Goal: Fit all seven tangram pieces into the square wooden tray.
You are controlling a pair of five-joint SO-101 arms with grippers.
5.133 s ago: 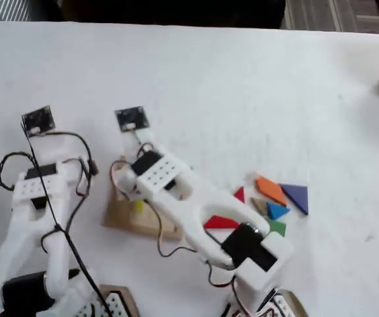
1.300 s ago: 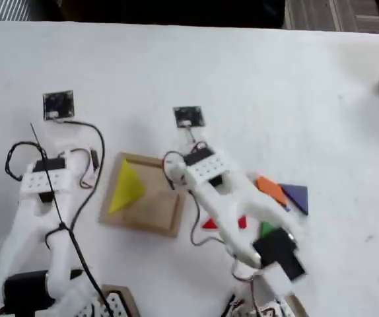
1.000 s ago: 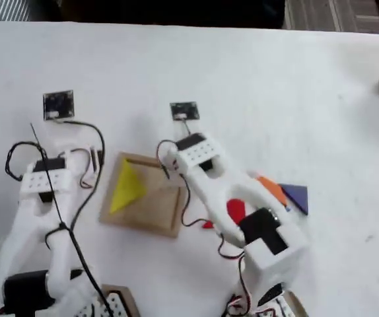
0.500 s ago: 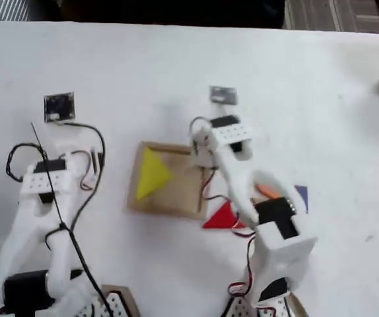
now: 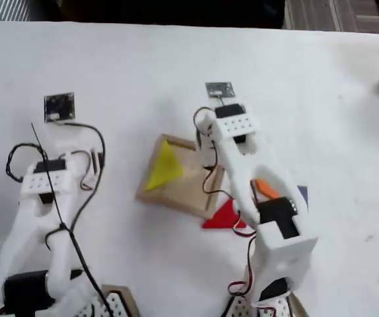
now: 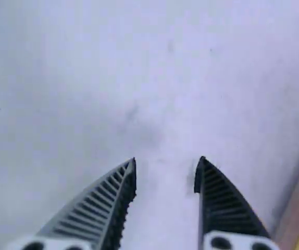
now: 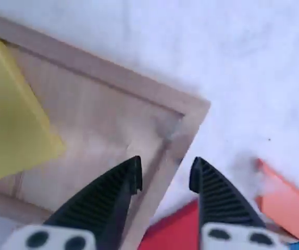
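Across the white bench [image 5: 321, 86], the right arm [image 5: 272, 238] has swung back toward its own side, and the tray [image 5: 176, 203] has come with it. The left arm [image 5: 34, 211] has shifted a little too. Its left fingers [image 6: 110, 203] are a narrow gap apart over bare bench, with the tray's edge near them.

The tray now lies turned a little, close to the loose pieces instead of well apart from them. One corner is just beside the red triangle [image 5: 224, 216]. The right fingers [image 7: 113, 192] are narrowly parted and straddle the tray's rim near that corner, one inside and one outside. Whether they actually pinch the wood is hard to say from here.

Only the yellow triangle [image 5: 164, 166] lies in the tray, against one corner. The orange piece [image 5: 267, 187] and a purple piece [image 5: 302, 193] sit partly behind the right arm. With the tray closer, each remaining piece probably needs a shorter carry. Six are left to place.
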